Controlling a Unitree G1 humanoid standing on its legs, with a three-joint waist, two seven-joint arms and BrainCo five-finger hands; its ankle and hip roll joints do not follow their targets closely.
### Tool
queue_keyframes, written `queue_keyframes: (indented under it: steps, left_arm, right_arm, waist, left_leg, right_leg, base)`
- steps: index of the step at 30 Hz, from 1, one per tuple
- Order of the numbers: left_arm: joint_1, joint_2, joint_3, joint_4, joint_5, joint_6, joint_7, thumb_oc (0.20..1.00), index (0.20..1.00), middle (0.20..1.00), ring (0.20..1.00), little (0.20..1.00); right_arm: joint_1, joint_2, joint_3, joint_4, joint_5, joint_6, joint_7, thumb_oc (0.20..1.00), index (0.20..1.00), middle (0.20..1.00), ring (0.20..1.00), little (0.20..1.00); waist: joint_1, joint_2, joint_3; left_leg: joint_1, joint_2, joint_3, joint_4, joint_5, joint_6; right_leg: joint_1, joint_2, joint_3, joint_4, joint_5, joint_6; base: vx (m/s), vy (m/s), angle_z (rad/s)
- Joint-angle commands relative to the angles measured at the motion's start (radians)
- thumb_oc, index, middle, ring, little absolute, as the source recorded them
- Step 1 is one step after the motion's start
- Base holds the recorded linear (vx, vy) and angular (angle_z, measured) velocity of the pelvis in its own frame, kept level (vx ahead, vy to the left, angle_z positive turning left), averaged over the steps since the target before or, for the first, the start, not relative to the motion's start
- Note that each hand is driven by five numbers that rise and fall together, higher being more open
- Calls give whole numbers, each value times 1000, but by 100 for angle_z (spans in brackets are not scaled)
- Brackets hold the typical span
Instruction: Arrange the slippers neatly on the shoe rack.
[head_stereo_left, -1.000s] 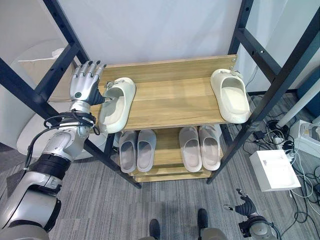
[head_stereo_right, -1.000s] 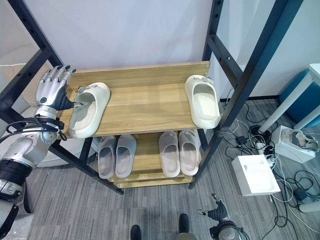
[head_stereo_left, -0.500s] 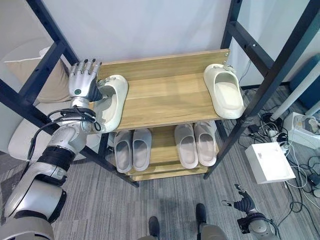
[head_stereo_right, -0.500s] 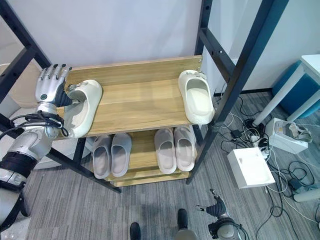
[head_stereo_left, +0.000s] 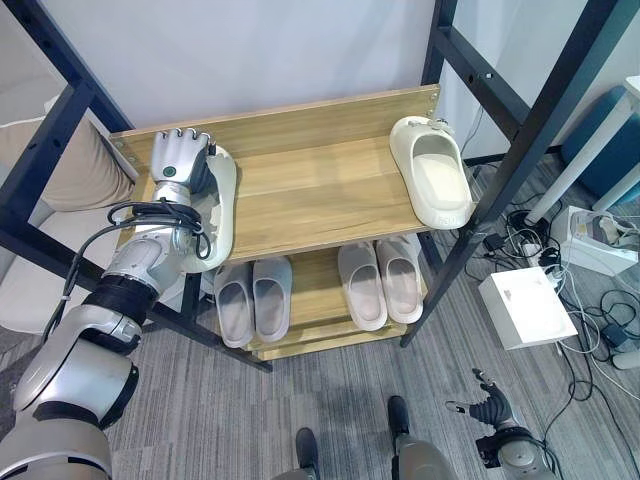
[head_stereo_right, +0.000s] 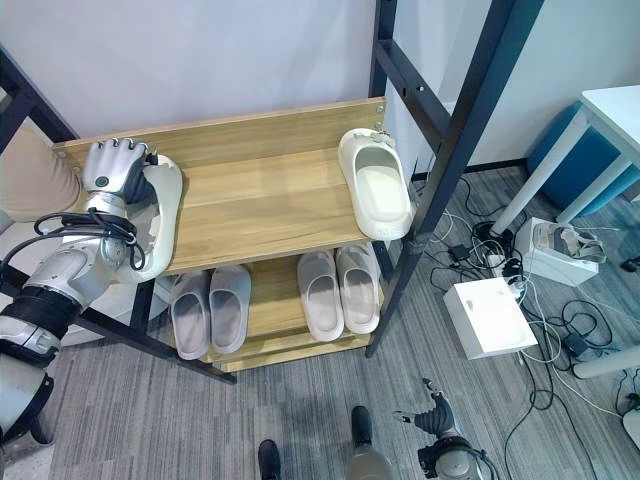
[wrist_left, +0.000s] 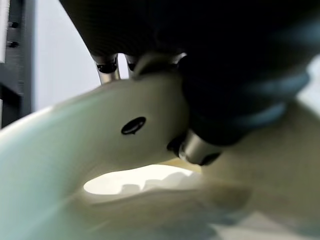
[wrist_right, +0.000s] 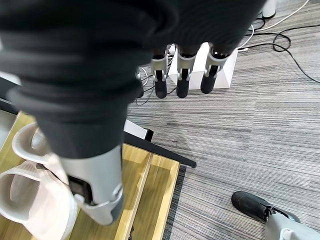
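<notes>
At shoe rack (head_stereo_left: 330, 205) top shelf's left end — left hand (head_stereo_left: 180, 160) curled round cream slipper (head_stereo_left: 222, 205), mate (head_stereo_left: 433, 180) at right end. Probably light, soft foam — best gripped at strap. Right hand (head_stereo_left: 490, 410) low, relaxed.

Left hand (head_stereo_left: 178, 160): fingers, earlier spread, now curled round cream slipper (head_stereo_left: 222, 205) at shoe rack (head_stereo_left: 320, 190) left end.

slippers (head_stereo_left: 433, 184) at shelf (head_stereo_left: 310, 200) ends
</notes>
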Motion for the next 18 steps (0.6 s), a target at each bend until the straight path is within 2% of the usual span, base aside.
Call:
queue_keyframes:
  steps: [1, 5, 6, 10, 13, 15, 18]
  left_arm:
    - [-127, 17, 0, -11, 58, -14, 9, 200, 200, 200, 200, 200]
    - [-126, 10, -10, -43, 76, -25, 0, 200, 200, 200, 200, 200]
    - [-136, 15, -18, -100, 89, -36, -12, 200, 200, 200, 200, 200]
    - [-186, -24, -58, -154, 113, -59, -24, 200, 200, 200, 200, 200]
    - [-232, -56, -89, -143, 113, -64, -28, 200, 200, 200, 200, 200]
    - [-313, -115, -147, -84, 98, -61, -33, 200, 200, 200, 200, 200]
    - [-326, -143, -148, -59, 91, -59, -26, 200, 200, 200, 200, 200]
  right_arm:
    - [-31, -19, 18, -20, 15, -45, -21, 1000, 1000, 1000, 1000, 1000]
    - [-31, -22, 16, -15, 22, -46, -15, 1000, 1000, 1000, 1000, 1000]
    - [-33, -23, 14, -13, 29, -46, -12, 1000, 1000, 1000, 1000, 1000]
    - [-39, -24, 21, -7, 40, -42, -7, 1000, 1000, 1000, 1000, 1000]
    - [-44, -26, 22, -5, 48, -43, -6, 1000, 1000, 1000, 1000, 1000]
    - [-49, -35, 26, -7, 59, -45, -8, 1000, 1000, 1000, 1000, 1000]
    - [-46, -53, 12, -45, 47, -45, -25, 1000, 1000, 1000, 1000, 1000]
  waist:
    - [-8, -10, 10]
    - [-8, -7, 7]
    - [-7, -5, 5]
    - [-13, -1, -1]
    - [-18, 2, -2]
    - [-38, 11, -7]
    - [-44, 15, -5]
  left_leg:
    - [72, -4, -34, -1, -79, -11]
    - [74, -3, -36, -1, -77, -13]
    - [74, -3, -38, -1, -76, -14]
    - [75, -3, -40, -1, -74, -15]
    - [76, -2, -38, -1, -73, -16]
    - [78, 1, -25, -1, -71, -18]
    - [77, 4, -16, -1, -70, -19]
  right_leg:
    - [88, -20, -42, 2, -109, 79]
    - [94, -21, -50, 2, -112, 79]
    - [98, -21, -54, 2, -112, 78]
    - [103, -20, -56, 2, -113, 76]
    - [103, -20, -54, 2, -112, 76]
    - [100, -16, -43, 2, -111, 75]
    - [93, -14, -36, 2, -112, 74]
  base:
    - [0, 0, 0]
    - [0, 0, 0]
    - [0, 0, 0]
    - [-13, -14, 2]
    - [-3, -10, 0]
    - [-2, -40, -1]
    - [5, -32, -6]
